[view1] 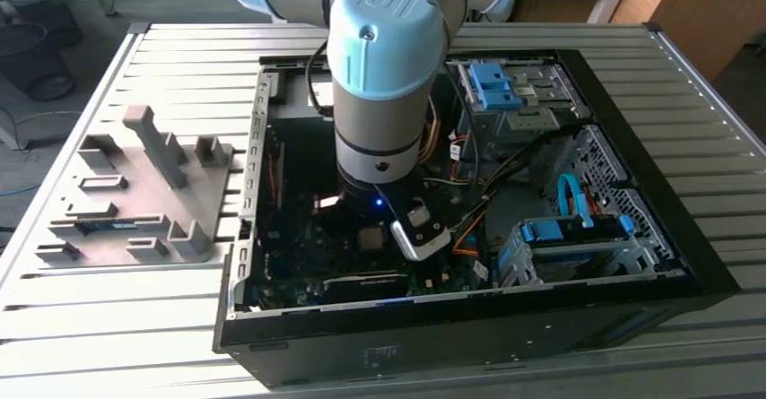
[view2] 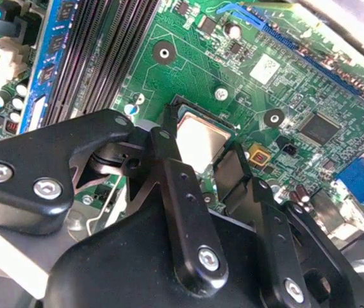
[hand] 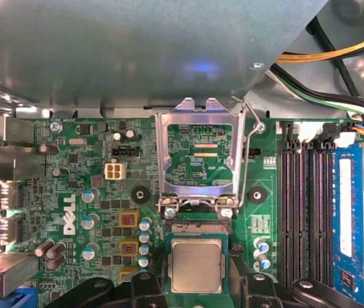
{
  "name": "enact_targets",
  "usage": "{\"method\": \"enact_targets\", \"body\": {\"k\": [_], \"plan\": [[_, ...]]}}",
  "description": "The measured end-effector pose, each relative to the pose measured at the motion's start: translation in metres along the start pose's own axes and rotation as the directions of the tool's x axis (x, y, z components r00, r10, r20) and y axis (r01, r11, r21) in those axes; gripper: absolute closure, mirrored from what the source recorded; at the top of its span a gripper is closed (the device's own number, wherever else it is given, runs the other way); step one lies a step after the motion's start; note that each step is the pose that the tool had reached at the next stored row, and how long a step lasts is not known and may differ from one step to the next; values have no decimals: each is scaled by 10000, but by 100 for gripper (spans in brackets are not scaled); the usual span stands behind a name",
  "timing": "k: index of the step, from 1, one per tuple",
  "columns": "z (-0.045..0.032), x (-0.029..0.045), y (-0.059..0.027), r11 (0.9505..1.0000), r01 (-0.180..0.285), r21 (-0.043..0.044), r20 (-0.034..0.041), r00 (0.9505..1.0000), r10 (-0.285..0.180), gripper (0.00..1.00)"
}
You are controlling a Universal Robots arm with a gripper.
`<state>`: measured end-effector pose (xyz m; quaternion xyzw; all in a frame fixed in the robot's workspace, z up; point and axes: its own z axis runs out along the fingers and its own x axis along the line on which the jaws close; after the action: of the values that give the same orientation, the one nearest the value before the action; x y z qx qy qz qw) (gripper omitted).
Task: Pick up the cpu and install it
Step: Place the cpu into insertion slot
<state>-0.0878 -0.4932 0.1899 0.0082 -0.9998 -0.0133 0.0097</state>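
The cpu [hand: 197, 265] [view2: 200, 138], a small square chip with a dull silver top, lies flat in the motherboard socket. The socket's metal load plate [hand: 200, 157] stands flipped up beside it, with its lever [hand: 254, 125] raised. My gripper [hand: 201, 280] [view2: 198, 149] is closed on the chip, one black finger [view2: 169, 173] on each side. In the exterior view the arm [view1: 383, 76] reaches straight down into the open PC case [view1: 670, 264], hiding the socket.
Black memory slots [hand: 304, 205] and a blue memory stick [hand: 347, 212] run close beside the socket. Cables [hand: 336, 54] and a grey metal wall [hand: 137, 51] lie beyond the load plate. Blue drive cages [view1: 575, 229] fill the case's far side. A grey parts fixture [view1: 132, 193] sits at the exterior view's left.
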Motion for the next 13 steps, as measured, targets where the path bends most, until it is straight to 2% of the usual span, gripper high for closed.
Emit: {"method": "enact_targets", "body": {"k": [8,10,11,13], "plan": [[9,0,0,10000,-1,0,-1,10000,1,53],[10,0,0,10000,-1,-2,1,10000,1,52],[10,0,0,10000,-1,-1,0,10000,1,45],[10,0,0,10000,-1,1,0,10000,1,45]]}}
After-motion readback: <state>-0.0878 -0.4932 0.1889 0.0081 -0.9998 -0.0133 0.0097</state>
